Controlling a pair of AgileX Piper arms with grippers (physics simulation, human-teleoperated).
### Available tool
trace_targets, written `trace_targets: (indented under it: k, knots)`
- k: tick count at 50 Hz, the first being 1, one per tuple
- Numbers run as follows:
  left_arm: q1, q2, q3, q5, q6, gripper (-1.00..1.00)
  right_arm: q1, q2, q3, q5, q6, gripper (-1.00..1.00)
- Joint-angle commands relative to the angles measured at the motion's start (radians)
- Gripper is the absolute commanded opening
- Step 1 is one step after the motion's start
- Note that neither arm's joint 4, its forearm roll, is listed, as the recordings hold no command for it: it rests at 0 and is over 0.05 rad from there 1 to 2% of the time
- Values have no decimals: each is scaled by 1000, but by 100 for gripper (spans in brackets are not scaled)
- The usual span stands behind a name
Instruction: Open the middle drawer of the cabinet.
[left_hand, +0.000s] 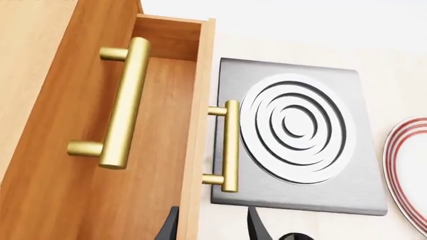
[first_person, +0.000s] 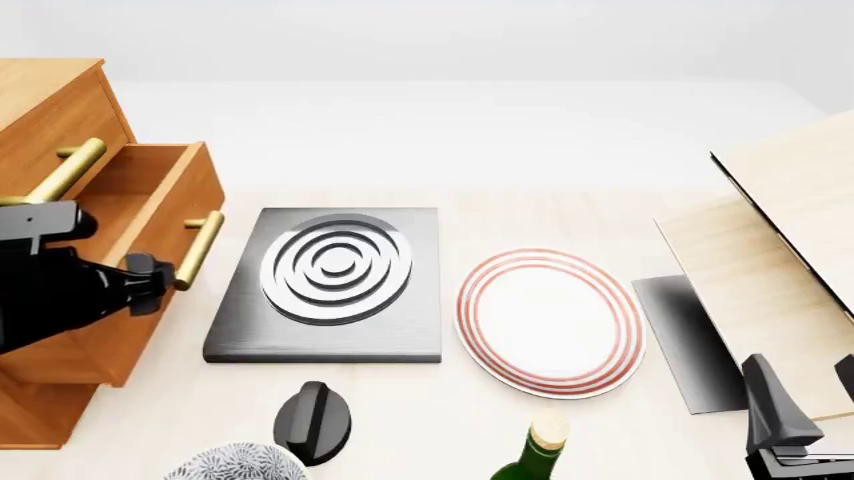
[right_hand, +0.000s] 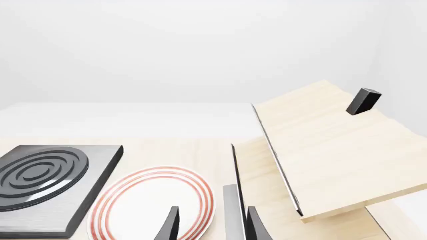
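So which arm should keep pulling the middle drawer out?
The left. Its pincer is right by the middle drawer, which is already partly out of the cabinet. The right pincer is far across the table.

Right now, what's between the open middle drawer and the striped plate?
In the front view, the grey burner plate with concentric rings lies between the middle drawer and the red-striped plate.

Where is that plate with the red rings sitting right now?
In the front view the plate lies flat on the table, right of centre, between the grey hob plate on its left and the pale wood boards on its right.
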Motion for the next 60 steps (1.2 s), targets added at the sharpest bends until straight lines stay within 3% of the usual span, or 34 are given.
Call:
trace_targets:
  k: [1,60]
  knots:
    - [-16,-25,-1,15,8,100,2,1,2,-2,1,100]
    - [-143,-26,-9,40,-45,100,2,1,2,-2,1,100]
